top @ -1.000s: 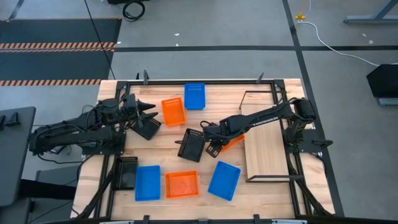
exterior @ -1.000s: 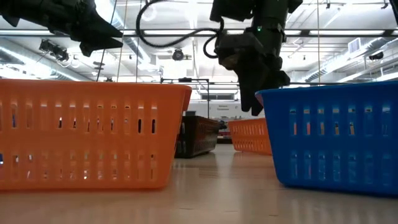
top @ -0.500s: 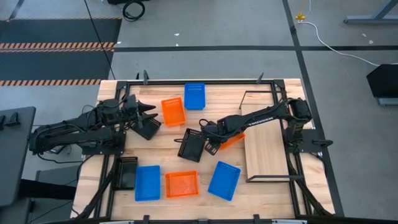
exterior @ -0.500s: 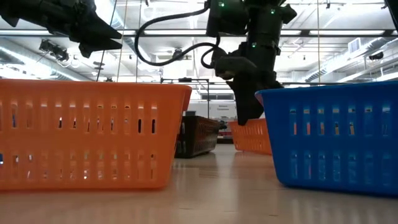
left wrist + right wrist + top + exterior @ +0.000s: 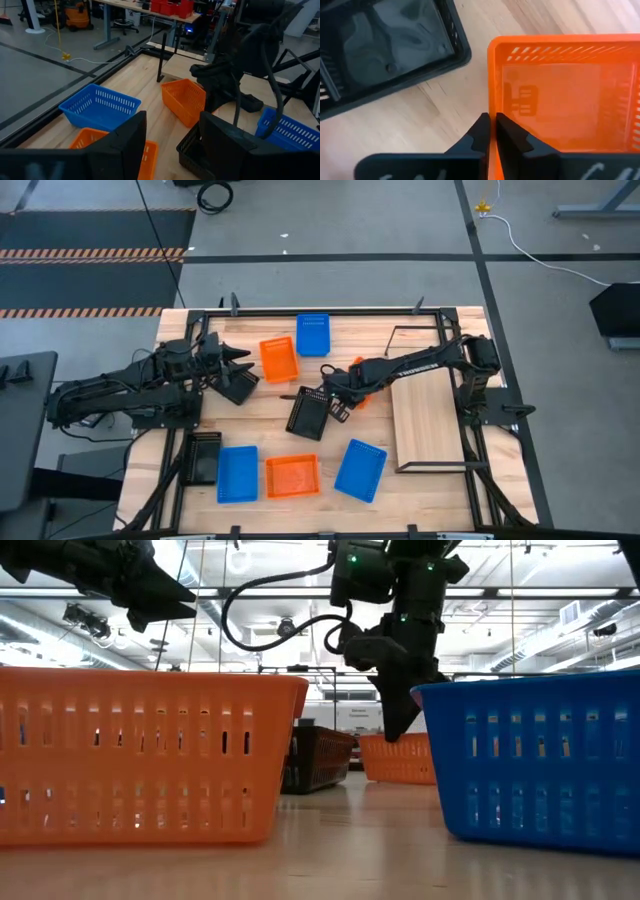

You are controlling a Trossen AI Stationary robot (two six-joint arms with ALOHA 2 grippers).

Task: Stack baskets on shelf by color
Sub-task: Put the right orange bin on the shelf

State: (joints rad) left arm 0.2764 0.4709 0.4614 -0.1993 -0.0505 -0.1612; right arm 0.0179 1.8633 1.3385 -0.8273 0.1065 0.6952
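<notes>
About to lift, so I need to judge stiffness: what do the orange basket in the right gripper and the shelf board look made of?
The orange basket looks like thin moulded plastic, smooth and slightly glossy, with slotted sides; the right gripper pinches its rim. The shelf board looks like pale matt wood with faint grain, probably plywood or laminate, in a thin black wire frame, likely metal.

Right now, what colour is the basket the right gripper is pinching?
Orange. The right gripper is shut on the orange basket's rim, clearest in the right wrist view.

Colour rundown: baskets are orange (image 5: 279, 358), blue (image 5: 313, 334) and black (image 5: 308, 413), all with slotted mesh sides. Shelf (image 5: 428, 420) is pale wood in a thin black wire frame. Table (image 5: 250, 430) is light planks, arms dark. Floor mat (image 5: 95, 225) at 10 o'clock has orange-black hazard stripes.
</notes>
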